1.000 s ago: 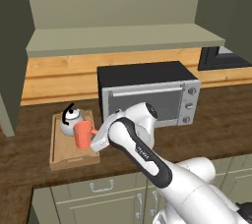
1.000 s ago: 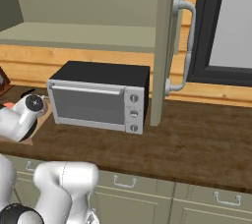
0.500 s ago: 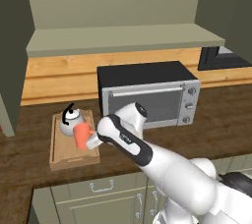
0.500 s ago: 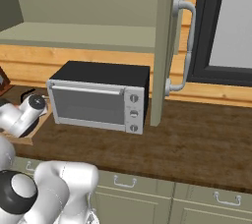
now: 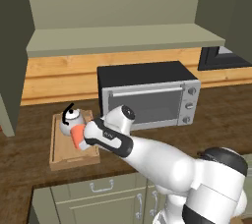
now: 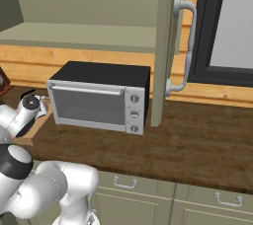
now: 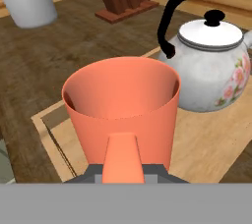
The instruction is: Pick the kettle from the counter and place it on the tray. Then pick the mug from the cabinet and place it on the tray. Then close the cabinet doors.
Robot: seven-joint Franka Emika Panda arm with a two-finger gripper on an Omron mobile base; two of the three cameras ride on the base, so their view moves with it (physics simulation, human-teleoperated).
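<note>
On the left part of the dark wood desk (image 5: 29, 169), just left of the microwave (image 5: 147, 95), lies the light-wood tray (image 5: 61, 159). The kettle (image 5: 69, 120) stands on it toward the back, white-grey with a thin black arched handle and a small dark knob on its lid; the hand view shows a pink flower print on its side. The mug (image 5: 78, 137), orange-red, sits just in front of the kettle, over the tray's wooden floor. Whether its base touches the tray cannot be told.

The white arm reaches forward and left from the base to the mug, and the gripper (image 7: 123, 166) is at the mug's near side, by its handle. From the hand view, the mug's handle runs straight down between two dark finger tips (image 7: 91, 171) at the picture's bottom edge, so the gripper appears closed around the handle, though the tips are mostly cut off.

Above the microwave, the cabinet (image 5: 123, 36) stands open with its pale inner shelf showing. One of the cabinet doors (image 6: 165, 46) juts forward in the right base view, its curved silver handle (image 6: 185, 46) facing a dark-framed window (image 6: 227, 26).
</note>
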